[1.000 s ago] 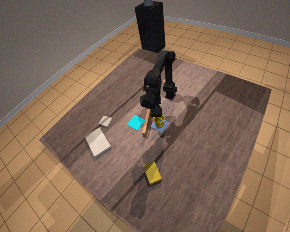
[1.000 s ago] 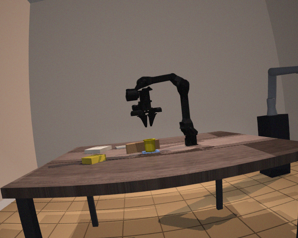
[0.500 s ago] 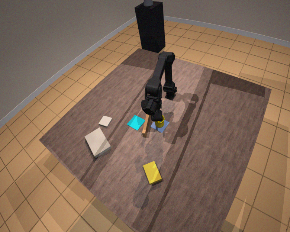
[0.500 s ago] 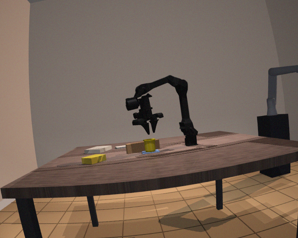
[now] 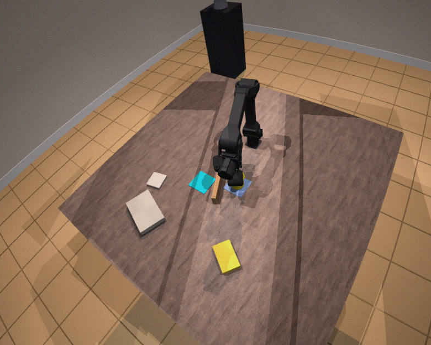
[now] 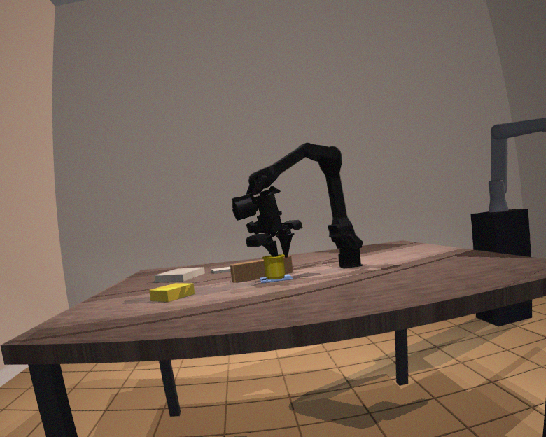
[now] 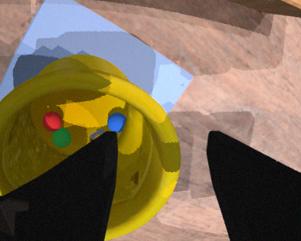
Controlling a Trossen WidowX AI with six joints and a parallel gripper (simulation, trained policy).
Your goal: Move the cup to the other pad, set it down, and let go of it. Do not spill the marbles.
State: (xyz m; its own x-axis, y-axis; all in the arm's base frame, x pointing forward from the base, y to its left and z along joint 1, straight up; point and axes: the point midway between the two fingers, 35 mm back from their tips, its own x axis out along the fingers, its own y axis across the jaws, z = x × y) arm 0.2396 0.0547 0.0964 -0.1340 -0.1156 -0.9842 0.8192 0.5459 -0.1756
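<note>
Upright on the blue pad (image 5: pixel 245 189) (image 6: pixel 288 278) (image 7: pixel 79 23) stands the yellow cup (image 5: pixel 239 186) (image 6: pixel 274 267) (image 7: pixel 169 158). Inside it, the wrist view shows a red marble (image 7: pixel 52 121) close beside a green marble (image 7: pixel 61 137), with a blue marble (image 7: pixel 116 122) apart from them; part of the inside is hidden behind a fingertip.

The gripper (image 5: pixel 236 181) (image 6: pixel 281 255) (image 7: pixel 163 141) is directly above the cup's rim area, pointing down, its fingers parted and gripping nothing. In the wrist view one finger overlaps the cup's opening and the other is out past the rim, over the table (image 5: pixel 331 208) (image 6: pixel 311 310) (image 7: pixel 237 93); whether either touches the rim is hard to tell.

Just beside the blue pad, a wooden bar (image 5: pixel 216 190) (image 6: pixel 247 271) (image 7: pixel 299 5) stands between it and the cyan pad (image 5: pixel 201 182), which bears no cup. Farther out lie a small white tile (image 5: pixel 156 179) (image 6: pixel 220 269), a larger off-white block (image 5: pixel 145 212) (image 6: pixel 179 274) near it, and a yellow block (image 5: pixel 226 256) (image 6: pixel 172 292) well apart from the cup.
</note>
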